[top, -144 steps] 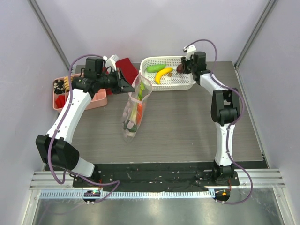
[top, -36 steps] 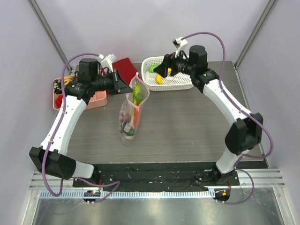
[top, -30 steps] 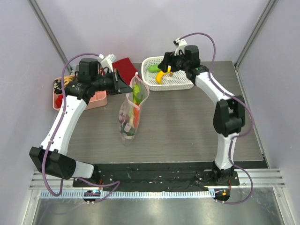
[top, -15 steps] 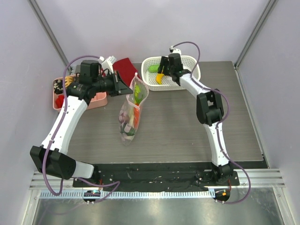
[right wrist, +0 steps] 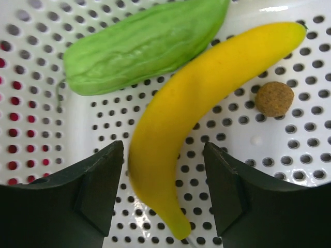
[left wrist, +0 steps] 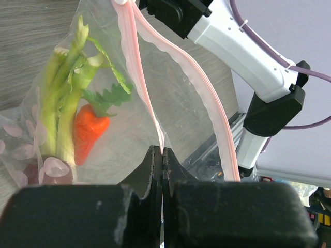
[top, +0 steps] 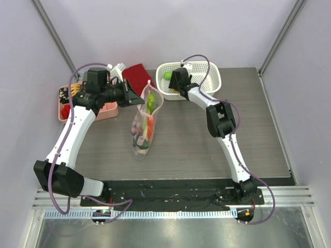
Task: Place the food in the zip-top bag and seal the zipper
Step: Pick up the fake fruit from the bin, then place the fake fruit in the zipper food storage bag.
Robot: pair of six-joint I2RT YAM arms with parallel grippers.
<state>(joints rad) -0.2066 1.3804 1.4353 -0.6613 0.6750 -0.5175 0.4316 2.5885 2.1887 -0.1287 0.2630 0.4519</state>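
You cannot see the tips of the right claw [right wrist: 163, 168] from above, because its own wrist covers them as it dips into the white basket [top: 209, 77]. Only the wrist camera shows them, and there the bottoms of both fingers are cut off. From above, the yellow banana [right wrist: 207, 88] is mostly hidden too. In the left wrist view the low end of the zip-top bag [left wrist: 108, 67] runs out of the picture. The dark bits at its bottom are too blurry to name. You cannot spot the slider on the zipper [left wrist: 140, 88].

The left claw [left wrist: 163, 157] is squeezed tight on one pink lip of the bag's top edge. The other lip curves loose just beside it. The mouth of the bag is held up, and the rest hangs down to the grey table [top: 207, 139], between the two arms. The bag is clear with pale pink dots. Inside you can see a green-and-white leek [left wrist: 59, 113] and an orange veggie [left wrist: 90, 132] with a leafy green top, side by side.

The right claw is wide open and holds nothing. One finger sits on each side of the banana, which lies on the basket floor. A bumpy green veggie [right wrist: 145, 44] lies just beside the banana, and a small brown ball [right wrist: 274, 98] is near its other side.
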